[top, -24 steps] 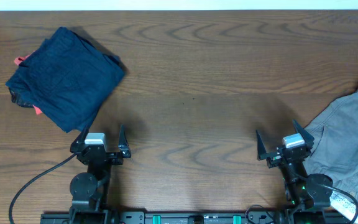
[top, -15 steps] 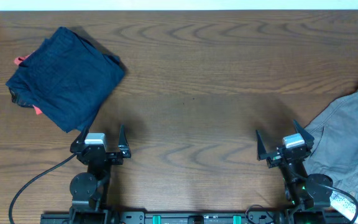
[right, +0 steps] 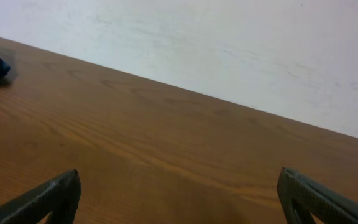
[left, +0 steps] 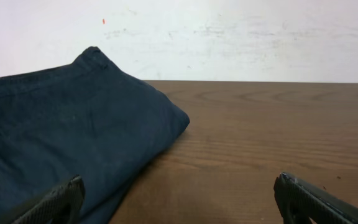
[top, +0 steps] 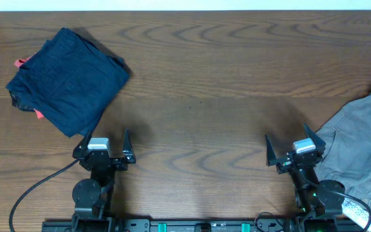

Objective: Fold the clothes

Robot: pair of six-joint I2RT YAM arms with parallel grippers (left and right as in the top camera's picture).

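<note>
The grey-khaki shorts [top: 364, 151] lie crumpled at the right edge of the overhead frame, partly cut off by it, with their near hem just beside the right tool [top: 289, 144]. No finger touches the cloth. That tool is released, its two dark fingers spread wide and nothing between them; in the right wrist view the right tool [right: 179, 194] shows only bare brown bench [right: 166, 143] in the gap.

The left tool [top: 104, 143] sits in the lower left of the overhead frame, also released and empty. In its own wrist view the left tool [left: 179, 200] has its fingertips in the two bottom corners, wide apart.

A folded dark navy garment [top: 66, 77] lies in the upper left of the overhead frame, well apart from the shorts, with red-orange bits [top: 22, 62] showing at its left edge. Its lower corner comes near the left tool. A black cable [top: 32, 192] curves across the lower left corner of the bench.
</note>
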